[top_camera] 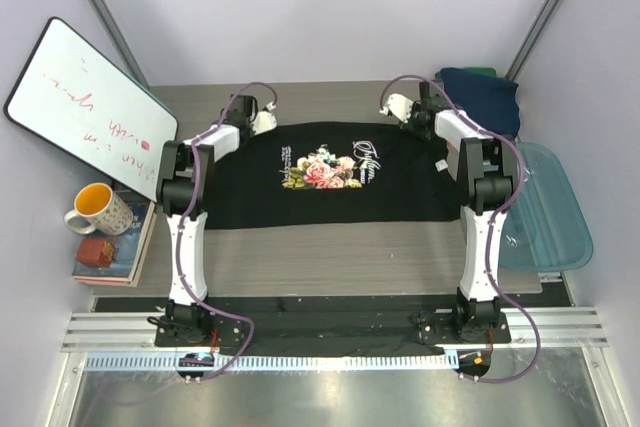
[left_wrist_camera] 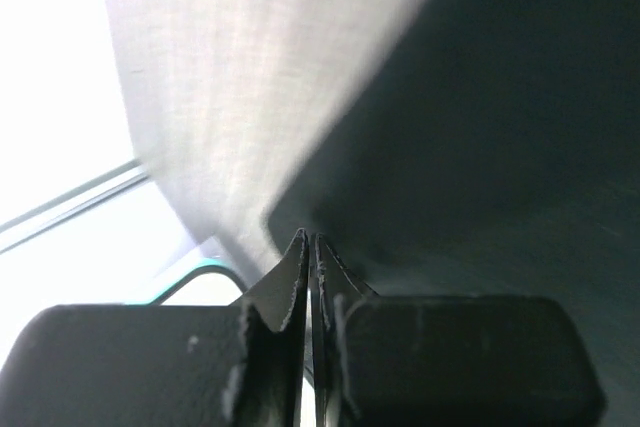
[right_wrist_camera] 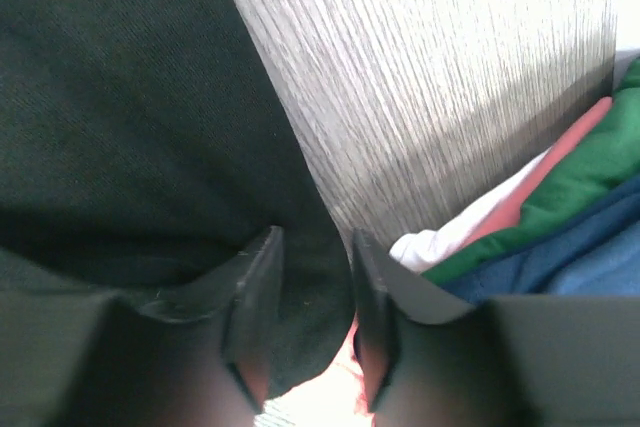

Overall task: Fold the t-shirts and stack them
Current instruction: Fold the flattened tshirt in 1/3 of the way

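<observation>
The black t-shirt [top_camera: 330,192] with the pink rose print lies flat across the table, print up. My left gripper [top_camera: 262,122] is at its far left corner. In the left wrist view that gripper [left_wrist_camera: 310,237] is shut, and the black cloth [left_wrist_camera: 480,97] runs right up to its tips. My right gripper [top_camera: 393,107] hovers at the shirt's far right corner. In the right wrist view its jaws [right_wrist_camera: 315,237] stand apart, with black cloth [right_wrist_camera: 120,97] lying loose under and between them. More t-shirts sit in a pile [top_camera: 482,92] at the back right, navy on top; green [right_wrist_camera: 590,167] and coral-red [right_wrist_camera: 560,152] layers show.
A translucent blue tub [top_camera: 550,212] sits at the table's right edge, beside the right arm. A whiteboard [top_camera: 85,112] leans at the left, with a yellow-lined mug [top_camera: 95,209] and books [top_camera: 110,252] below it. Bare wood table [top_camera: 330,257] lies in front of the shirt.
</observation>
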You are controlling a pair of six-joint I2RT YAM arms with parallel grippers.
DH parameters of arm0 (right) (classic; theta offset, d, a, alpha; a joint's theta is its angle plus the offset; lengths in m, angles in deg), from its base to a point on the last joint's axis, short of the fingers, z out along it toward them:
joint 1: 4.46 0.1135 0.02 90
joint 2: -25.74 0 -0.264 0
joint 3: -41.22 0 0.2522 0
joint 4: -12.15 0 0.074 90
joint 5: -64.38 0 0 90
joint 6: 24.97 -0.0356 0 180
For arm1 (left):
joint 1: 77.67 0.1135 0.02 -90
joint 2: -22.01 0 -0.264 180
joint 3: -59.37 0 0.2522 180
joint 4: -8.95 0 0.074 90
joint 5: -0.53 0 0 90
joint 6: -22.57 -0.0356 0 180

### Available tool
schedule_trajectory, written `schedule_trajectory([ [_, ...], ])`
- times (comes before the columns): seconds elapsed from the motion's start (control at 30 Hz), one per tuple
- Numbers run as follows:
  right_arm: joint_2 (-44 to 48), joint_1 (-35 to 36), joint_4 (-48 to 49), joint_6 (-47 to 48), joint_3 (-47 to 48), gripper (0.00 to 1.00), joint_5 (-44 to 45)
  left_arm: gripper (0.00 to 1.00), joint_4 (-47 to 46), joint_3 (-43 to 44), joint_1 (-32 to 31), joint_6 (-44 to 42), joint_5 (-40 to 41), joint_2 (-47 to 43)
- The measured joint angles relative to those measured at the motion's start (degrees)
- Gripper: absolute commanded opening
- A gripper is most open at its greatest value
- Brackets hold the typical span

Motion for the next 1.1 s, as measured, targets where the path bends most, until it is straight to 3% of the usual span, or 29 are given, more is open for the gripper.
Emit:
schedule_trajectory([
  [0.07,0.22,0.35,-0.42,-0.81,0.13,0.48,0.39,0.1,-3.17,-0.28,-0.07,0.59,1.01,-0.02],
  [0.17,0.9,0.92,-0.94,-2.43,0.2,0.52,0.22,0.25,-9.42,-1.03,-0.35,1.86,2.34,-0.24],
  [0.2,1.31,1.16,-1.44,-3.04,0.22,0.53,-0.11,0.35,-10.88,-1.55,-0.46,2.08,2.45,-0.66],
  [0.3,3.32,1.79,-3.39,-4.04,0.26,0.59,-2.12,0.52,-11.89,-3.3,-0.96,3.19,1.68,-3.72],
  [0.57,12.61,2.38,-17.2,-0.33,1.6,0.63,-15.04,0.58,-1.64,-12.28,-4.02,1.2,-12.94,-22.12],
  [0.63,13.55,2.49,-20.26,0.5,2.08,0.6,-16.94,0.56,0.87,-15.04,-4.9,-0.26,-15.89,-24.92],
  [0.7,13.51,2.64,-20.98,0.17,2.16,0.51,-17.09,0.47,2.75,-17.44,-5.7,-1.64,-17.49,-25.44],
  [0.73,13.11,2.71,-21.03,-0.15,2.16,0.48,-16.98,0.4,3.76,-18.62,-5.97,-2.03,-17.94,-25.11],
  [0.77,12.61,2.73,-20.94,-0.92,2.16,0.42,-16.98,0.26,4.72,-19.43,-6.08,-2.49,-18.12,-24.7],
  [0.87,11.1,2.73,-21.24,-2.1,2.27,0.34,-17.92,0.12,8.44,-20.52,-6.05,-2.71,-18.36,-22.93],
  [1.0,10.51,2.82,-25.94,0.85,2.97,0.16,-21.55,0.01,11.43,-20.11,-5.92,-2.95,-20.02,-22.51],
  [1.1,10.54,3.54,-31.61,6.82,3.52,0.07,-24.06,0.0,12.11,-19.34,-6.05,-2.99,-21.44,-22.51],
])
